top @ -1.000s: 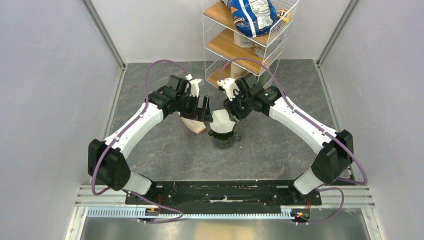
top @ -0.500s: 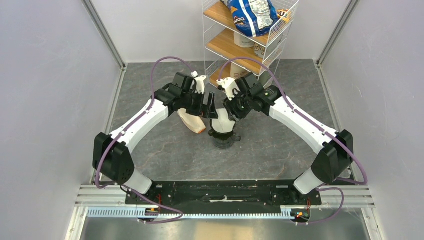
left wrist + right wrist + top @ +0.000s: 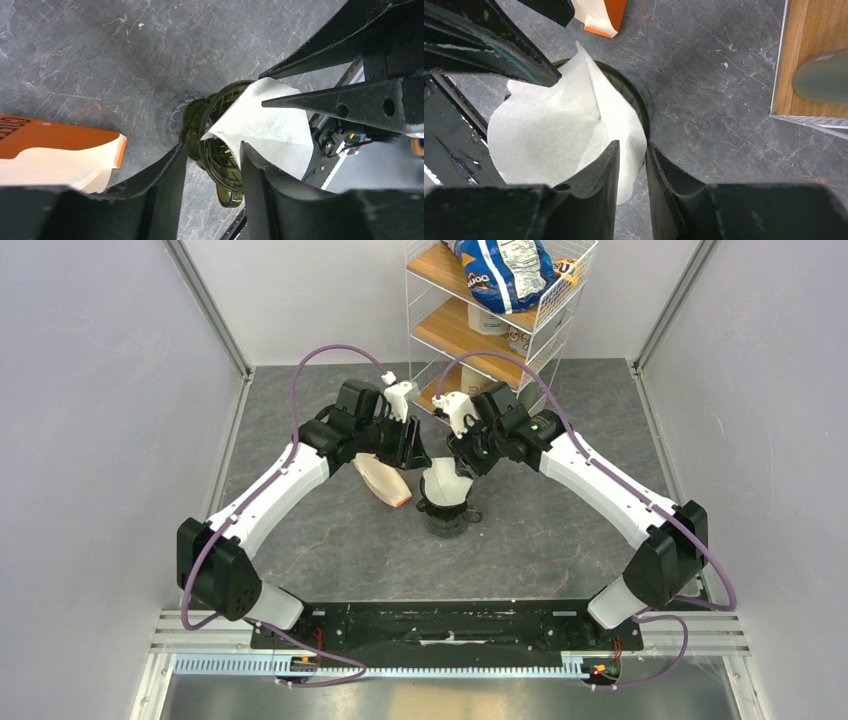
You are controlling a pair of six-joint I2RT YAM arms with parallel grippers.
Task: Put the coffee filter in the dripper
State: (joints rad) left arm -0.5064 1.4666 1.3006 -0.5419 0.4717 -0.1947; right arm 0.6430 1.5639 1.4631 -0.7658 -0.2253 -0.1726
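Observation:
The white coffee filter (image 3: 442, 484) stands opened as a cone in the dark dripper (image 3: 447, 520) at mid-table, its upper edge well above the rim. In the right wrist view, my right gripper (image 3: 630, 149) has narrow jaws. One finger is inside the filter (image 3: 554, 130), the other outside the dripper's rim (image 3: 636, 100), and table shows through the gap. My left gripper (image 3: 212, 149) is half open astride the dripper's rim (image 3: 220, 150) on the opposite side. Its right finger rests against the filter (image 3: 272, 125) from outside.
A tan packet with an orange end (image 3: 386, 481) lies just left of the dripper. A wire shelf rack (image 3: 490, 325) stands behind, holding a blue bag (image 3: 500, 270) and a grey vessel (image 3: 821, 75). Both arms crowd close over the dripper.
The left gripper has swung in to the filter's left side and its jaws have narrowed from wide open. The right gripper's jaws have also narrowed around the filter's edge.

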